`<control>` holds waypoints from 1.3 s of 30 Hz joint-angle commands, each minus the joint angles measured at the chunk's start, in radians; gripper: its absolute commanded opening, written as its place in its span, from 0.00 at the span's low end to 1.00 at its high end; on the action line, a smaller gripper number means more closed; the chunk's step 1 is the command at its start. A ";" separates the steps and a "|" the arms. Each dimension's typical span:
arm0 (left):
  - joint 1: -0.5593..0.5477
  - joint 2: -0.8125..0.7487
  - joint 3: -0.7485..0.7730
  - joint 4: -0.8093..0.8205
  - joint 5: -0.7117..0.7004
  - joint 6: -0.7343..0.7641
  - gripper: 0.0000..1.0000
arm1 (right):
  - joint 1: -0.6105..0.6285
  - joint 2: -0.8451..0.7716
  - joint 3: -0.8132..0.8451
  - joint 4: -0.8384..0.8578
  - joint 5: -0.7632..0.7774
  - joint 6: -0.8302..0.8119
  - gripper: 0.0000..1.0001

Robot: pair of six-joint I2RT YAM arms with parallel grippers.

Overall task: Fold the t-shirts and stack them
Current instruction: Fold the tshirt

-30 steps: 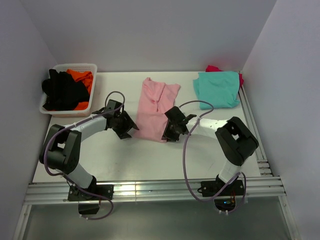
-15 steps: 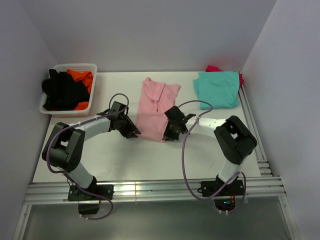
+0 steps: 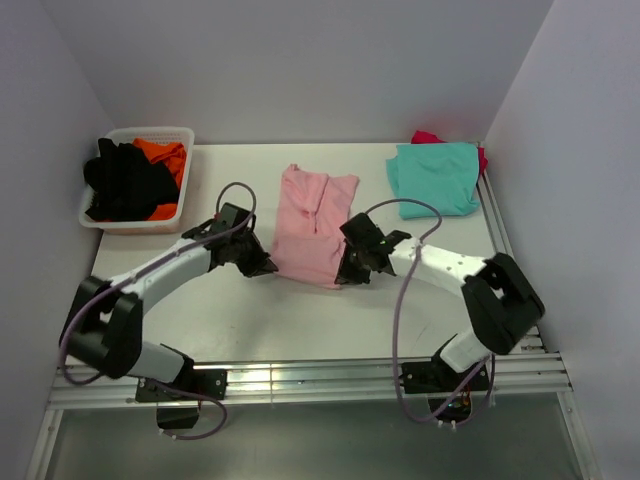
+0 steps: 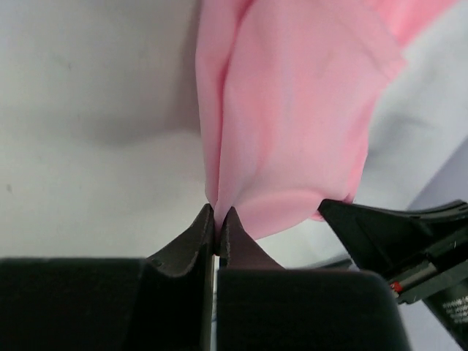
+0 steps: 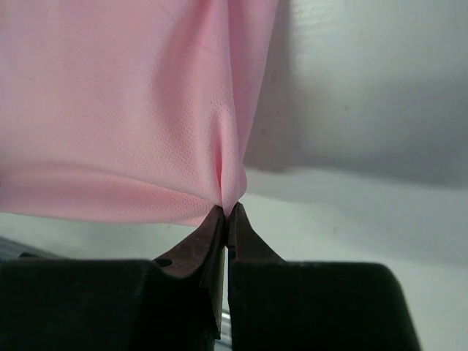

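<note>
A light pink t-shirt [image 3: 313,228] lies lengthwise in the middle of the table, partly folded. My left gripper [image 3: 270,267] is shut on its near left corner, and the cloth [image 4: 292,124] rises from between the closed jaws. My right gripper [image 3: 343,276] is shut on the near right corner, with the pink fabric [image 5: 131,110] pinched at the fingertips. A folded teal t-shirt [image 3: 434,178] lies at the back right on top of a magenta one [image 3: 428,137]. Black [image 3: 122,182] and orange [image 3: 163,154] t-shirts sit bunched in the basket.
The white plastic basket [image 3: 134,224] stands at the back left corner. Grey walls close in the table on the left, back and right. An aluminium rail [image 3: 300,378] runs along the near edge by the arm bases.
Both grippers moved in to the pink t-shirt's near corners and shut on them. The near hem has been drawn slightly up and toward the front, and the right arm has stretched out.
</note>
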 commanded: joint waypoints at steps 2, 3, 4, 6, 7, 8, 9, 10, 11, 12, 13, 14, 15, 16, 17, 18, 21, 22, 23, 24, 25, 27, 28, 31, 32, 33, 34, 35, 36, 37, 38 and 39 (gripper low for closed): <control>0.002 -0.213 -0.070 -0.152 -0.070 0.026 0.00 | -0.005 -0.179 -0.059 -0.191 0.059 -0.034 0.00; 0.000 -0.246 -0.079 -0.198 -0.070 0.020 0.00 | -0.004 -0.237 -0.072 -0.223 0.053 -0.033 0.00; 0.000 -0.308 -0.086 -0.232 -0.071 0.004 0.00 | -0.004 -0.265 -0.075 -0.243 0.048 -0.030 0.00; 0.000 -0.396 -0.093 -0.285 -0.068 -0.011 0.00 | -0.004 -0.343 -0.072 -0.307 0.031 -0.028 0.00; 0.000 -0.422 -0.093 -0.337 -0.065 -0.020 0.00 | -0.002 -0.366 -0.069 -0.329 0.025 -0.028 0.00; 0.000 -0.445 -0.089 -0.357 -0.061 -0.037 0.00 | -0.002 -0.388 -0.064 -0.348 0.024 -0.030 0.00; 0.002 -0.467 -0.086 -0.380 -0.059 -0.045 0.00 | -0.002 -0.420 -0.060 -0.390 0.018 -0.030 0.00; 0.000 -0.500 -0.084 -0.397 -0.056 -0.053 0.00 | -0.002 -0.432 -0.044 -0.407 0.016 -0.033 0.00; 0.002 -0.511 -0.076 -0.426 -0.051 -0.066 0.00 | -0.002 -0.443 -0.037 -0.424 0.019 -0.037 0.00; 0.002 -0.517 -0.069 -0.439 -0.048 -0.073 0.00 | -0.002 -0.457 -0.029 -0.451 0.022 -0.039 0.00; 0.000 -0.519 -0.057 -0.457 -0.047 -0.077 0.00 | -0.002 -0.462 -0.014 -0.464 0.025 -0.039 0.00; 0.002 -0.516 -0.050 -0.462 -0.036 -0.079 0.00 | -0.002 -0.465 -0.007 -0.473 0.024 -0.040 0.00; 0.002 -0.507 -0.044 -0.468 -0.035 -0.080 0.00 | -0.002 -0.468 0.002 -0.484 0.021 -0.042 0.00; 0.000 -0.501 -0.029 -0.474 -0.033 -0.080 0.00 | -0.002 -0.466 0.005 -0.490 0.017 -0.043 0.00; 0.000 -0.491 -0.020 -0.479 -0.034 -0.080 0.00 | -0.002 -0.462 0.006 -0.493 0.013 -0.043 0.00; 0.002 -0.479 -0.012 -0.482 -0.028 -0.079 0.00 | -0.002 -0.459 0.013 -0.499 0.008 -0.045 0.00; 0.002 -0.461 0.019 -0.483 -0.028 -0.076 0.00 | -0.002 -0.448 0.025 -0.504 0.002 -0.046 0.00; 0.000 -0.444 0.028 -0.483 -0.027 -0.073 0.00 | -0.002 -0.445 0.029 -0.505 0.004 -0.051 0.00; 0.002 -0.435 0.048 -0.482 -0.027 -0.071 0.00 | -0.002 -0.433 0.037 -0.507 0.005 -0.051 0.00; 0.002 -0.410 0.060 -0.477 -0.030 -0.068 0.00 | -0.004 -0.422 0.057 -0.510 0.008 -0.056 0.00; 0.002 -0.396 0.086 -0.473 -0.031 -0.060 0.00 | -0.005 -0.411 0.071 -0.511 0.011 -0.068 0.00; 0.005 -0.332 0.121 -0.462 -0.036 -0.050 0.00 | -0.011 -0.361 0.121 -0.513 0.028 -0.086 0.00; 0.010 -0.303 0.166 -0.456 -0.028 -0.033 0.00 | -0.017 -0.338 0.144 -0.513 0.033 -0.114 0.00; 0.037 -0.157 0.288 -0.433 -0.027 0.016 0.00 | -0.066 -0.215 0.264 -0.508 0.047 -0.180 0.00; 0.054 -0.113 0.325 -0.427 -0.030 0.032 0.00 | -0.085 -0.131 0.302 -0.511 0.048 -0.200 0.00; 0.065 -0.015 0.368 -0.427 -0.047 0.045 0.00 | -0.105 -0.082 0.397 -0.516 0.062 -0.232 0.00; 0.075 0.042 0.464 -0.416 -0.057 0.077 0.01 | -0.150 -0.027 0.454 -0.523 0.060 -0.249 0.00; 0.106 0.105 0.518 -0.408 -0.068 0.093 0.02 | -0.172 0.091 0.515 -0.524 0.062 -0.267 0.00; 0.123 0.239 0.580 -0.404 -0.079 0.105 0.03 | -0.194 0.157 0.665 -0.542 0.070 -0.283 0.00; 0.141 0.316 0.726 -0.413 -0.074 0.118 0.17 | -0.214 0.228 0.757 -0.559 0.097 -0.312 0.02; 0.183 0.396 0.808 -0.404 -0.021 0.130 0.40 | -0.250 0.381 0.857 -0.586 0.111 -0.322 0.46; 0.200 0.565 1.024 -0.448 -0.018 0.157 0.81 | -0.267 0.458 1.078 -0.668 0.120 -0.342 0.64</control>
